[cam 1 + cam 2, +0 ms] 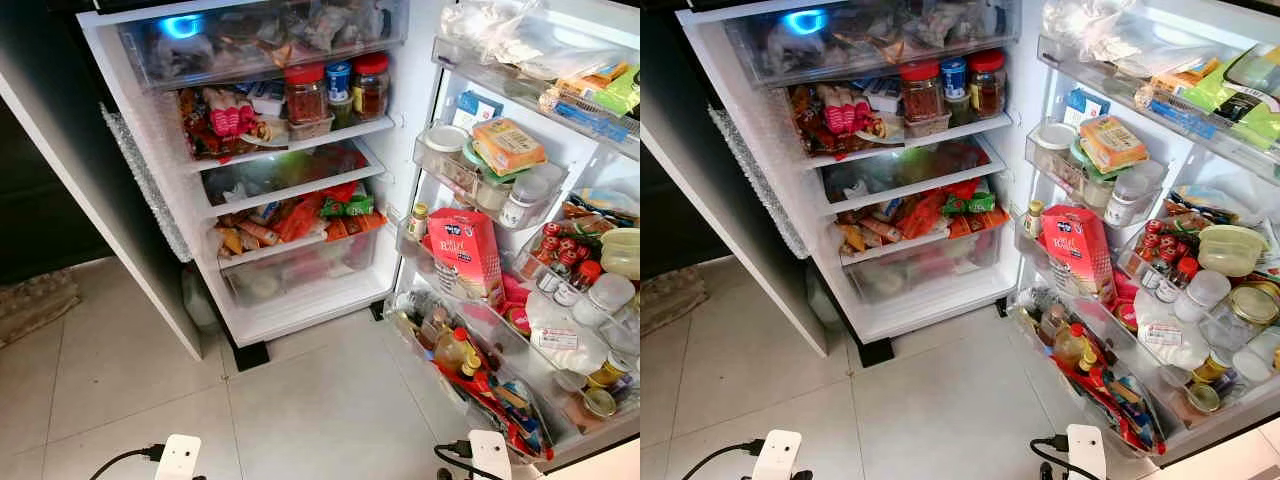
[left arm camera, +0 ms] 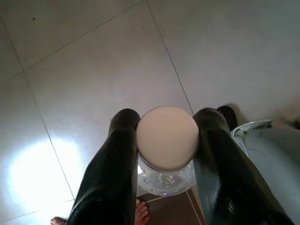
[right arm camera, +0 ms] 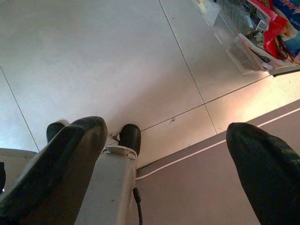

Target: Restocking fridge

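Jar (image 2: pixel 167 145) sits clamped by its pale lid in your left tool (image 2: pixel 166 140), above the floor (image 2: pixel 93 70); your right tool (image 3: pixel 173 154) hangs spread apart before the open fridge (image 1: pixel 300 310).

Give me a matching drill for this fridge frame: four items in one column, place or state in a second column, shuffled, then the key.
Items
1. left gripper
2. right gripper
3. red-lidded jars
4. red bag

Place or state
A. open, above the floor tiles
B. on an inner shelf of the fridge
C. shut on a clear jar with a pale lid
D. standing in a door shelf

Pairs: 1-C, 2-A, 3-B, 4-D
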